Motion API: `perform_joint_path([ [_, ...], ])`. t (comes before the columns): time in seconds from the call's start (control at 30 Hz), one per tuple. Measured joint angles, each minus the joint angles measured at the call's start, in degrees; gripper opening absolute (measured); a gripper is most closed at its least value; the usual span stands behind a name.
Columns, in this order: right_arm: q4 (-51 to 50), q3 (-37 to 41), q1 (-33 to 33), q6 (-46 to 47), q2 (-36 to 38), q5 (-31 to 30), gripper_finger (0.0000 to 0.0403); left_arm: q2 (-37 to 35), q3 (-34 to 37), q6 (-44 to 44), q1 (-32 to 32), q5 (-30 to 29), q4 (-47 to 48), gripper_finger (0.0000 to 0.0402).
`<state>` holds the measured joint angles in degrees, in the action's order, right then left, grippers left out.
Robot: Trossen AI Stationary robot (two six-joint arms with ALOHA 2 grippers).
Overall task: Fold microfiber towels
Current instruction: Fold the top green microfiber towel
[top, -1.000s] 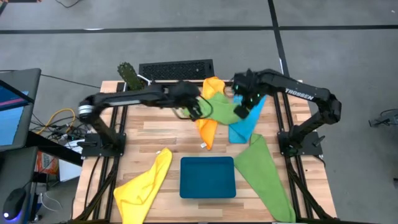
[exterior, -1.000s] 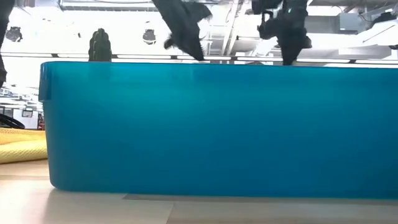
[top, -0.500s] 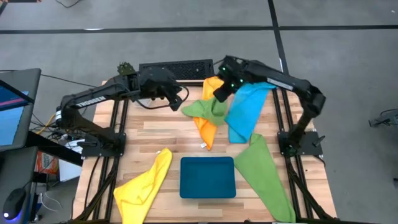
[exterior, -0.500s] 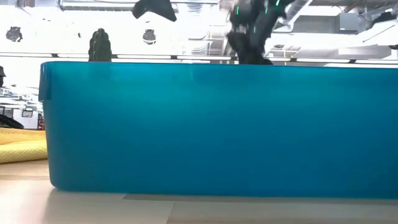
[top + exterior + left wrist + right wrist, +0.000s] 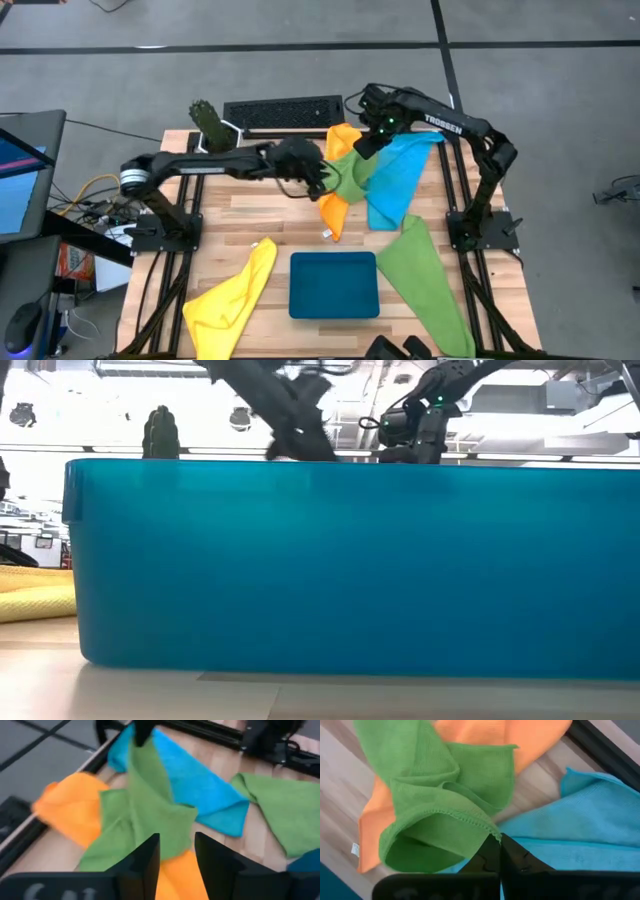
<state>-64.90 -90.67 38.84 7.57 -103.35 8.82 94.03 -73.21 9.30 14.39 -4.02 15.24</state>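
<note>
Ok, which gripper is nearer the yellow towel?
Left. The left gripper hovers mid-table over the orange towel; the right gripper sits farther back. The yellow towel lies front-left.

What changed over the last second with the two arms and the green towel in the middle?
The left gripper swung away toward the keyboard, then came back to the green towel; its fingers now stand apart over it, holding nothing. The right gripper stays shut on that towel's corner, having lowered it while drawing it left and toward the table's far edge. The orange towel, yellow towel, other green towel and tray have not moved.
</note>
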Motion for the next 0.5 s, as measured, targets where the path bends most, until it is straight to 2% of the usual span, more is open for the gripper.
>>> perform_joint_path([
  [0.07, 0.2, 0.0, 0.0, -0.4, 0.0, 0.0, 0.0016, 3.7, -1.2, -4.3, -0.3, 1.9, -2.1, 0.0132],
  [0.23, 1.0, 0.0, -0.3, -1.6, 0.0, 0.0, 0.0011, 8.7, -5.9, -27.3, -1.6, 5.1, -3.4, 0.0146],
  [0.3, 0.9, 0.0, -0.3, -1.6, 0.0, 0.0, 0.0014, 9.2, -7.0, -34.5, -1.3, 8.8, -2.3, 0.0148],
  [0.4, 1.0, 0.0, -0.5, -2.2, 0.0, 0.0, 0.0018, 9.3, -9.3, -40.3, 0.2, 16.3, -2.2, 0.0149],
  [0.5, 1.1, 0.0, -0.7, -3.1, 0.0, 0.1, 0.0015, 9.1, -10.3, -43.5, 1.3, 18.4, -2.6, 0.0149],
])
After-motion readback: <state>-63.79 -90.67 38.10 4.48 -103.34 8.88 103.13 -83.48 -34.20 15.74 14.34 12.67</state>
